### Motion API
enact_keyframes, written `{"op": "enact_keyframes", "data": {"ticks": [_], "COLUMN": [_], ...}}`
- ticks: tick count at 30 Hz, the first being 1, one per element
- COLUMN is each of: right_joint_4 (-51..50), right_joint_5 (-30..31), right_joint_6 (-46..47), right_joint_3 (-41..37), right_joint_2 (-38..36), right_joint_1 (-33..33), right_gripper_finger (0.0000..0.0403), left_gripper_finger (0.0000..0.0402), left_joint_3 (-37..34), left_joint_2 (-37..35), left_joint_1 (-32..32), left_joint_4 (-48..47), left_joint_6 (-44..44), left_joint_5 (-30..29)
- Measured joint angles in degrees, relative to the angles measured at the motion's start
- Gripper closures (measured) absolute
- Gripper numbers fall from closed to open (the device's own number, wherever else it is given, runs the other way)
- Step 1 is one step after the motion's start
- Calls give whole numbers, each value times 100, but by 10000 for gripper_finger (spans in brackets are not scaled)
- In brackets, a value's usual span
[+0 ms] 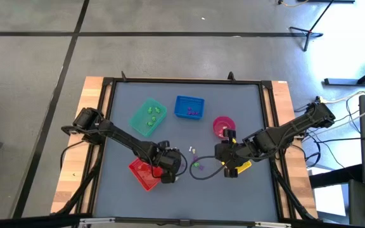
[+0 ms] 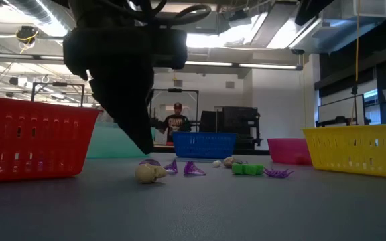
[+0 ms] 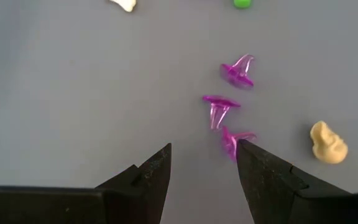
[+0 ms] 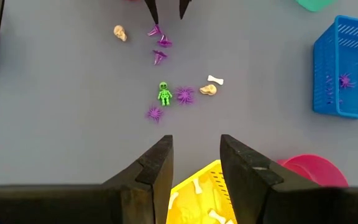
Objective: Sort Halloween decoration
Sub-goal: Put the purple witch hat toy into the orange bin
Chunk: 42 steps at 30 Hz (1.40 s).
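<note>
Several tiny Halloween decoration trinkets lie on the grey table: three purple witch hats [image 3: 219, 107], two cream skulls [image 3: 328, 143], a green skeleton [image 4: 163, 93], purple spiders [image 4: 184, 94] and a white bone [image 4: 215, 79]. My left gripper [image 3: 205, 152] is open and points steeply down just above the table, next to the red tray [image 1: 146, 174]. The nearest purple hat [image 3: 234, 140] lies by the inner edge of one fingertip [image 3: 247, 155]. My right gripper [image 4: 194, 146] is open and hangs high over the yellow tray [image 4: 197, 186], which holds white bones. My left gripper has one fingertip [image 3: 247, 155] right beside the nearest purple hat's brim [image 3: 230, 142], coming from above at a slant. Whether it touches the hat I cannot tell. The hat lies on the table.
A green tray [image 1: 148, 117], a blue tray [image 1: 189, 106] with purple trinkets and a round pink bowl [image 1: 224, 125] stand at the far side. The red tray [image 2: 32, 144] and the yellow tray [image 2: 357, 150] flank the trinkets. A person [image 2: 176, 120] stands in the room beyond.
</note>
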Motion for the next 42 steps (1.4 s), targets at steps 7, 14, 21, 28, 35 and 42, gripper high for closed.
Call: {"op": "enact_keyframes", "data": {"ticks": [7,14,21,28,35,42], "right_joint_4": [-2,-2,-18,-22,-24,-23], "right_joint_5": [0,-2,30,103,103,103], "right_joint_6": [-12,-14,-14,-15,-15,-15], "right_joint_3": [0,0,0,1,1,0], "right_joint_2": [0,0,2,2,2,2], "right_joint_1": [0,0,0,0,0,0], "right_gripper_finger": [271,271,271,271,271,271], "left_gripper_finger": [237,237,237,237,237,237], "left_joint_3": [0,-5,-7,-7,-7,-7], "left_joint_2": [1,142,196,197,197,197], "left_joint_1": [0,18,171,275,273,291], "left_joint_4": [187,215,227,206,200,198], "left_joint_6": [-102,-102,-131,-104,-128,-128], "left_joint_5": [123,131,139,672,715,781]}}
